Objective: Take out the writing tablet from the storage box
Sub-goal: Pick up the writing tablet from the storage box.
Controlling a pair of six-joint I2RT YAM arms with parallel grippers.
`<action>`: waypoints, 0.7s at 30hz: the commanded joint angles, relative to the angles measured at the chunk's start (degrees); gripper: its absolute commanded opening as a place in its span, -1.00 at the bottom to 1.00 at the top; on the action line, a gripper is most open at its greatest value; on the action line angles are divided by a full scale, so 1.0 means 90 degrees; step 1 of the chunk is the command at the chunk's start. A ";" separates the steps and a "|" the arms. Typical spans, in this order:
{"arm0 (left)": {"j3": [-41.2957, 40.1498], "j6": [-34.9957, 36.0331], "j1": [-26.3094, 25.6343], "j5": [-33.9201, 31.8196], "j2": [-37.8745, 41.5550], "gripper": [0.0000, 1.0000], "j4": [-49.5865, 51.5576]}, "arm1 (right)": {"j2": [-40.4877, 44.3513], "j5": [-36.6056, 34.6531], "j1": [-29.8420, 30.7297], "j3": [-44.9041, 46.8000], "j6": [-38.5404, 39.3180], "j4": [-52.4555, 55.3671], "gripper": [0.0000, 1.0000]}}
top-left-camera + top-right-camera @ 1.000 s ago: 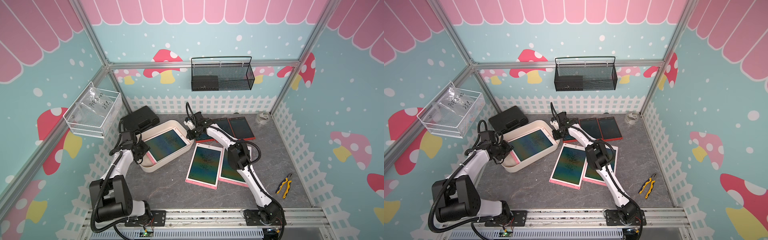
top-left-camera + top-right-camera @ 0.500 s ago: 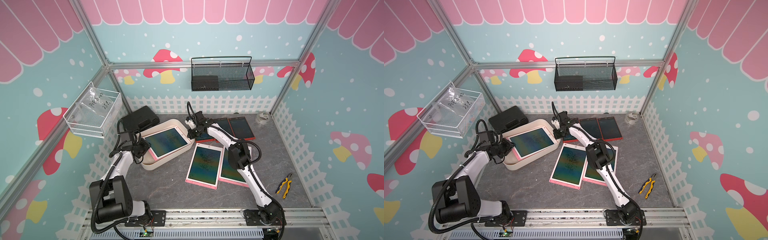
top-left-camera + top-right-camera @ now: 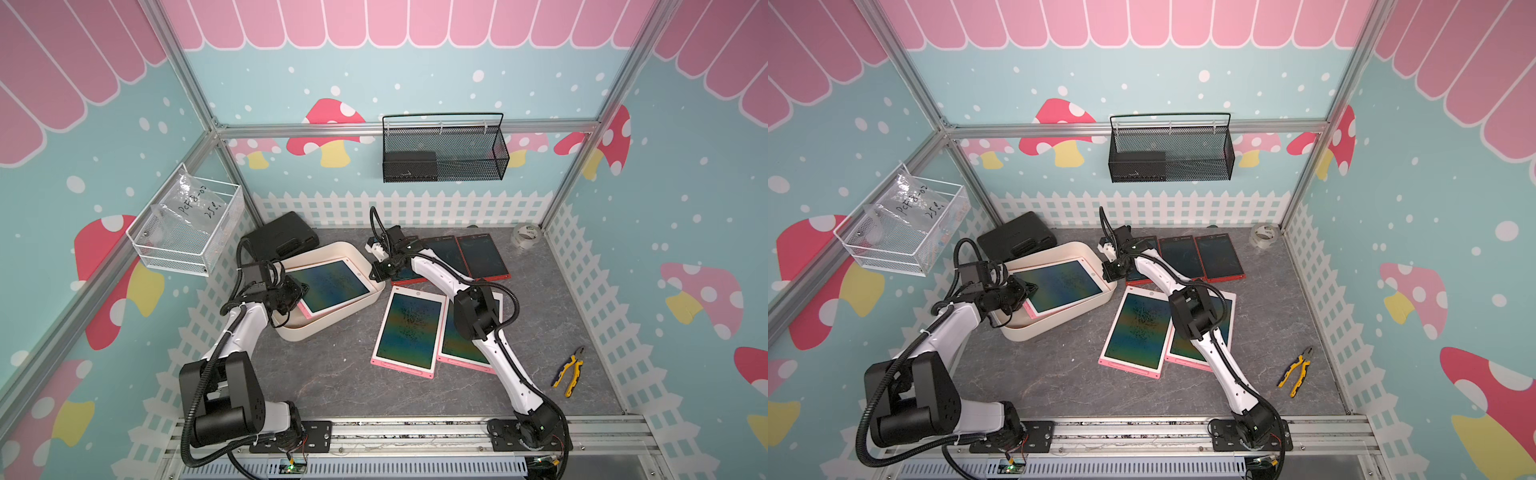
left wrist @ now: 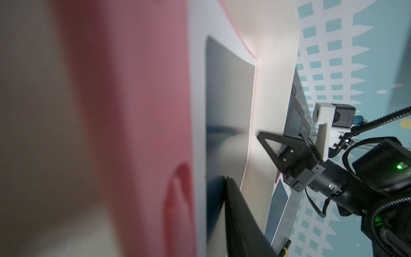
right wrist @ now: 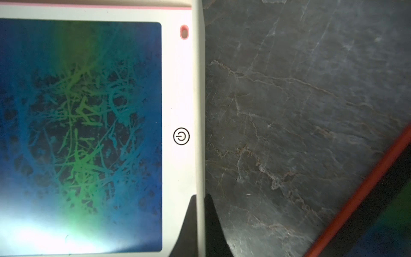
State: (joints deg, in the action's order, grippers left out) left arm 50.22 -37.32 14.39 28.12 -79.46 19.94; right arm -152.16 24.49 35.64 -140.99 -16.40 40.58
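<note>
We find the grey desk (image 3: 332, 386) carrying the box (image 3: 320, 330) on its left part, in front of the left arm. A black case (image 3: 278, 237) lies behind the box; we cannot tell whether the two touch.

The tablet (image 3: 332, 286) is inside the box, screen up. Its button end lies just beside the box wall on the right arm's side, and its other end sits at the left jaws. Two pink tablets (image 3: 409, 328) lie side by side on the desk to the right of the box. Three red tablets (image 3: 1219, 257) lie in a row behind them.

The right jaws are closed on the box wall. The right wrist view shows one finger (image 5: 213, 224) outside the wall and one inside.

The left jaws are at the tablet's end. The left wrist view shows one finger (image 4: 240, 222) over the screen. The other is hidden, so we cannot tell whether the tablet is clamped.

Pliers (image 3: 569, 370) and a tape roll (image 3: 525, 239) lie well apart along the desk's right edge.
</note>
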 commanded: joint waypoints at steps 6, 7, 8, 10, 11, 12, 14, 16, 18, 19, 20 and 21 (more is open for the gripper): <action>0.0478 0.0293 -0.0087 -0.0084 0.0054 -0.82 0.0482 | -0.0169 0.0354 0.0222 -0.0078 0.0026 0.0004 -0.64; 0.0501 0.0324 -0.0081 -0.0123 0.0056 -0.83 0.0533 | -0.0141 0.0312 0.0213 -0.0069 0.0018 -0.0024 -0.58; 0.0514 0.0370 -0.0078 -0.0152 0.0067 -0.83 0.0582 | -0.0109 0.0307 0.0205 -0.0063 -0.0009 -0.0052 -0.51; 0.0501 0.0434 -0.0068 -0.0223 0.0074 -0.84 0.0655 | -0.0064 0.0342 0.0194 -0.0040 -0.0042 -0.0121 -0.43; 0.0487 0.0455 -0.0062 -0.0236 0.0086 -0.84 0.0661 | -0.0044 0.0409 0.0199 -0.0027 -0.0052 -0.0161 -0.38; 0.0478 0.0465 -0.0050 -0.0235 0.0083 -0.84 0.0670 | -0.0031 0.0470 0.0191 -0.0008 -0.0073 -0.0196 -0.33; 0.0475 0.0465 -0.0027 -0.0202 0.0079 -0.85 0.0659 | -0.0004 0.0495 0.0184 0.0020 -0.0111 -0.0235 -0.27; 0.0499 0.0484 -0.0024 -0.0178 0.0095 -0.86 0.0665 | 0.0020 0.0520 0.0181 0.0021 -0.0140 -0.0251 -0.16; 0.0528 0.0504 -0.0007 -0.0117 0.0120 -0.86 0.0669 | 0.0065 0.0612 0.0177 0.0021 -0.0157 -0.0303 -0.04; 0.0543 0.0511 -0.0015 -0.0088 0.0147 -0.86 0.0671 | 0.0090 0.0608 0.0176 0.0020 -0.0169 -0.0335 0.13; 0.0560 0.0521 -0.0020 -0.0048 0.0165 -0.86 0.0665 | 0.0126 0.0669 0.0167 0.0046 -0.0170 -0.0412 0.21; 0.0578 0.0542 -0.0015 -0.0022 0.0194 -0.86 0.0694 | 0.0162 0.0693 0.0149 0.0077 -0.0186 -0.0486 0.27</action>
State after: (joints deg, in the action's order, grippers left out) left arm 54.43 -36.58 14.13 29.63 -78.94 22.79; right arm -152.18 28.75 36.86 -141.05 -18.35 37.93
